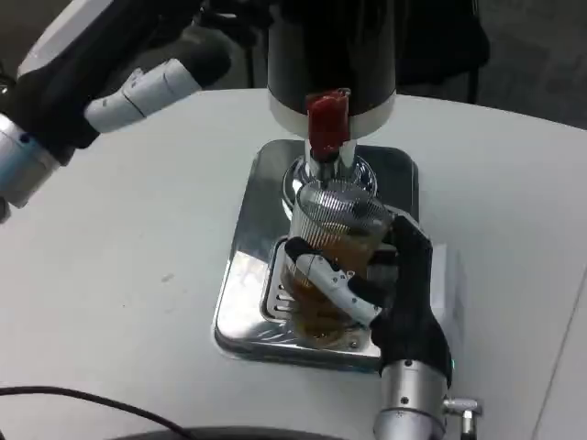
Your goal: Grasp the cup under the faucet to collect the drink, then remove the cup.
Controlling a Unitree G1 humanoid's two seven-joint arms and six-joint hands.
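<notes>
White table (119, 275), amber-filled clear cup (332, 240)

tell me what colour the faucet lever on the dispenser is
Red: the faucet lever shows clearly in the head view, just above the cup.

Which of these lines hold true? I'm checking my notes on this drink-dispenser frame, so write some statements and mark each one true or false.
1. The right hand grips the clear plastic cup. True.
2. The cup is empty. False: it holds amber liquid.
3. The cup sits under the red-handled faucet. True.
4. The left hand presses the faucet handle. False: it is up at the left, apart from it.
5. The shiny metal drip tray lies on a white table. True.
</notes>
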